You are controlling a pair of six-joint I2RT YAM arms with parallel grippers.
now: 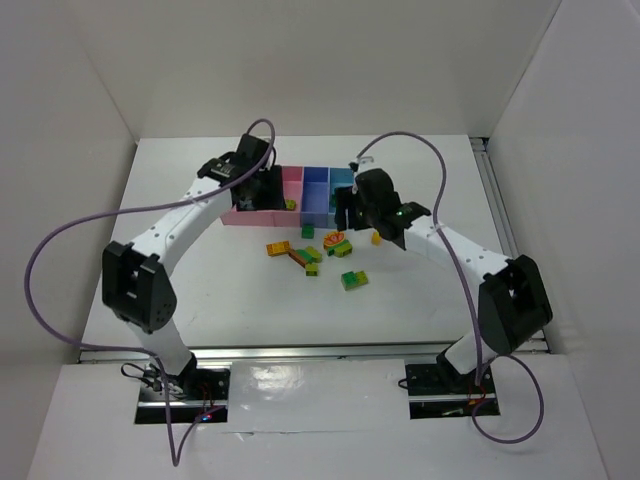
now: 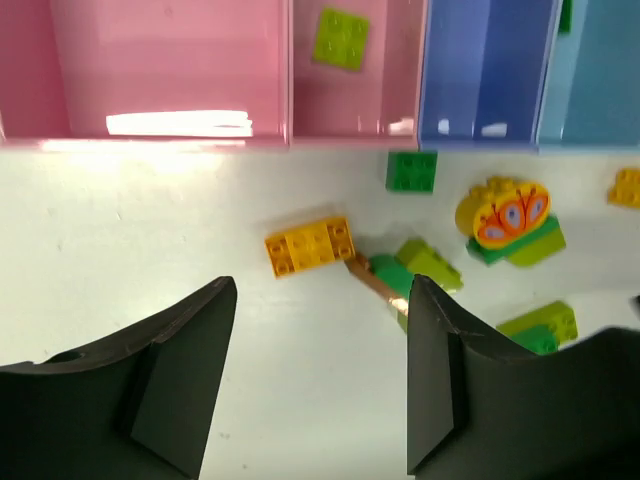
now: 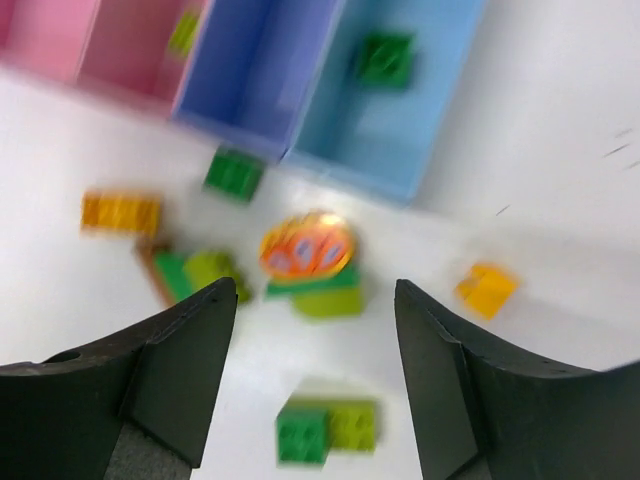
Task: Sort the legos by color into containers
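The left claw (image 2: 322, 300) stands open and empty before the bins (image 2: 290, 80). A yellow-green brick (image 2: 340, 38) lies in the narrow pink one, a green brick (image 3: 386, 58) in the light blue. Loose bricks (image 1: 305, 257) lie scattered on the table (image 2: 120, 230) in front. The right claw (image 3: 315, 295) is open, empty.

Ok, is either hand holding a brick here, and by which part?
Nothing is held. The left hand and the right hand both stand open and empty above the loose legos.
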